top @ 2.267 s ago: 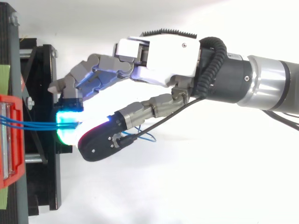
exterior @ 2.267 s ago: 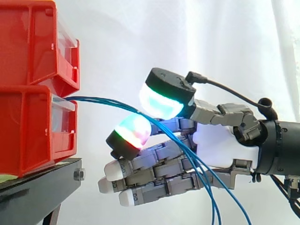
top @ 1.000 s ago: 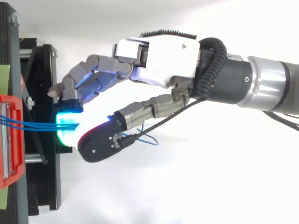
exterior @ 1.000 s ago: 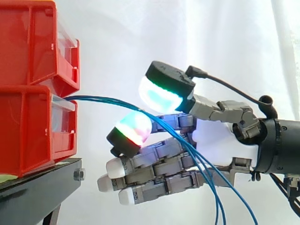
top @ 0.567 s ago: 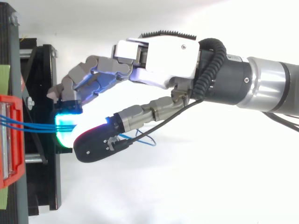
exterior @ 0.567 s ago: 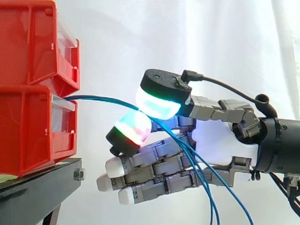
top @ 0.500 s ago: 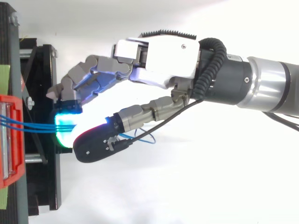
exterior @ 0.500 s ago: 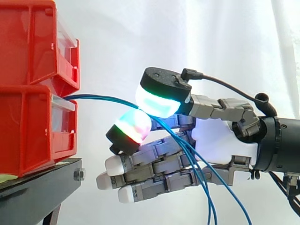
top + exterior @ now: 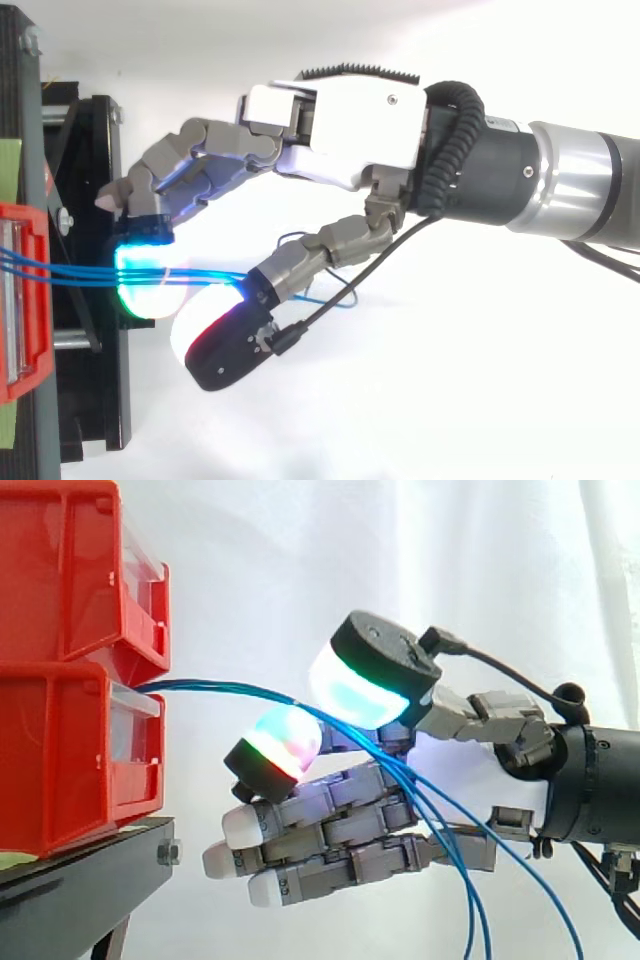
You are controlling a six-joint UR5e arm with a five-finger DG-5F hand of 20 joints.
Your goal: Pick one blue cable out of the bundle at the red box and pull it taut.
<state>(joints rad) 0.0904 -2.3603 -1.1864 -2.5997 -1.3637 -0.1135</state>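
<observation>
Several thin blue cables (image 9: 215,690) leave the front of the lower red bin (image 9: 60,760) and run right, then drop past the palm to the bottom edge. My hand (image 9: 470,780) reaches in from the right, just off the bin. The cables pass through a gap between the green-lit thumb pad (image 9: 365,692) above and a red-green glowing fingertip (image 9: 283,742) below. That fingertip touches them from beneath; the thumb stands clear. In the top view the cables (image 9: 60,268) cross the glowing fingertip toward the thumb (image 9: 235,335), which is swung away from the other fingers. The remaining fingers are loosely extended below.
A second red bin (image 9: 70,570) is stacked on the lower one. Both rest on a black stand (image 9: 80,890), whose frame (image 9: 95,400) lies just left of the fingertips. A white curtain hangs behind.
The thumb has swung up and away from the glowing fingertip, widening the gap around the cables. The cable strands now spread further apart toward the right.
</observation>
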